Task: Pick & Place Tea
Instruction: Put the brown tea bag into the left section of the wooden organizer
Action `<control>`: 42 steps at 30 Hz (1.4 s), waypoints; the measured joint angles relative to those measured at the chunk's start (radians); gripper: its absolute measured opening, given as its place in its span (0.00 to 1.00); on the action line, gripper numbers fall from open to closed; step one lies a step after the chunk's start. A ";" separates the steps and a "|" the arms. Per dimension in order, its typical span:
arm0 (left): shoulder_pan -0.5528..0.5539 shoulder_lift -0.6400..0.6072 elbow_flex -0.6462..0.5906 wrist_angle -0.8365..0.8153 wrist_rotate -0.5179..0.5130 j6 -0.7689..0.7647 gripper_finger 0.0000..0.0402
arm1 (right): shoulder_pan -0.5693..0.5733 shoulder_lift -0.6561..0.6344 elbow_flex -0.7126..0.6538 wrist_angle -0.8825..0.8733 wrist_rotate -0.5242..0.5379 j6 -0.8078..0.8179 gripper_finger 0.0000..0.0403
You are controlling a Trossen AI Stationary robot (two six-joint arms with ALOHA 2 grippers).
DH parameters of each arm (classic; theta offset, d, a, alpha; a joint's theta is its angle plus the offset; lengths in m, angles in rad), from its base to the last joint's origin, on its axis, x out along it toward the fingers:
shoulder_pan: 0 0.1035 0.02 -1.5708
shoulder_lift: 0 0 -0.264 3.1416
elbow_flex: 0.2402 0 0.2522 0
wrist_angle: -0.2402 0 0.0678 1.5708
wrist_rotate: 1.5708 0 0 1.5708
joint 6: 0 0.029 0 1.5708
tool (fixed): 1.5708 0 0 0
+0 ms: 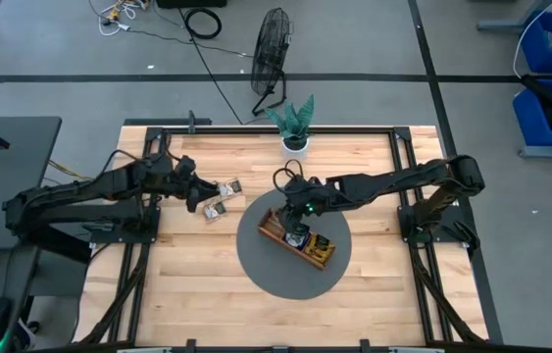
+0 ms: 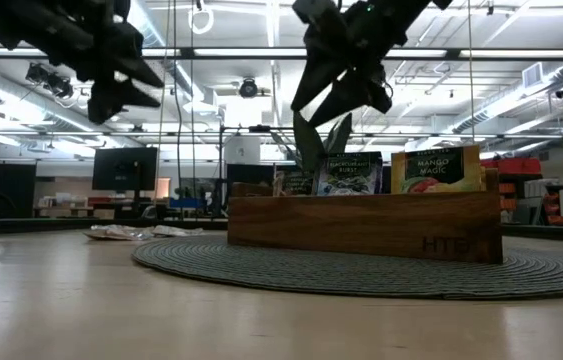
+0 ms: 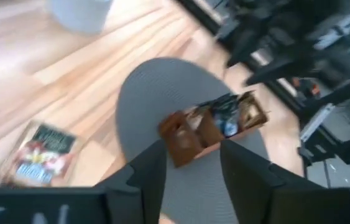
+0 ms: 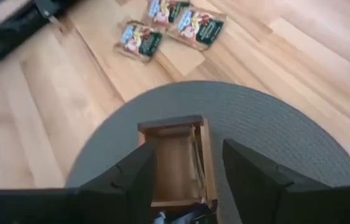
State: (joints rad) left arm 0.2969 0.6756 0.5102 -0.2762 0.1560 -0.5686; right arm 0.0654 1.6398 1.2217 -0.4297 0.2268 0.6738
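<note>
The long wooden tray [image 1: 297,241] lies on the round grey mat [image 1: 256,257]. In the low view a dark sachet [image 2: 349,173] and a yellow-orange sachet [image 2: 436,170] stand upright in the tray. In the right wrist view the tray's end compartment [image 4: 173,155] holds a sachet standing edge-on along its right wall. Three more sachets [image 4: 140,38] lie flat on the wood left of the mat, a small pile [image 1: 219,199] in the high view. My right gripper [image 4: 190,180] hovers open and empty above the tray's left end. My left gripper [image 3: 190,180] hangs open and empty just left of the loose sachets [image 3: 38,155].
A potted plant [image 1: 295,126] stands at the table's far edge, just behind the mat. A fan [image 1: 271,54] and cables lie on the floor beyond the table. Bare wood stretches along the near half of the table [image 1: 197,294].
</note>
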 joint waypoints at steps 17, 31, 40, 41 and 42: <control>0.266 0.471 0.036 -0.086 0.100 0.114 0.43 | -0.004 -0.062 0.000 -0.007 -0.005 0.020 0.41; 0.316 0.795 0.241 -0.114 0.069 0.276 0.56 | -0.021 -0.062 0.000 -0.027 -0.062 -0.005 0.40; 0.321 0.896 0.248 -0.148 0.052 0.338 0.69 | -0.021 -0.061 0.000 -0.041 -0.063 -0.005 0.40; 0.321 0.900 0.248 -0.159 0.047 0.344 0.69 | -0.021 -0.061 0.000 -0.042 -0.063 -0.006 0.40; 0.321 0.906 0.248 -0.164 0.038 0.346 0.69 | -0.021 -0.061 0.000 -0.043 -0.063 -0.006 0.40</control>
State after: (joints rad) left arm 0.6175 1.5812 0.7586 -0.4397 0.1942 -0.2230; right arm 0.0444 1.5787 1.2217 -0.4725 0.1642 0.6682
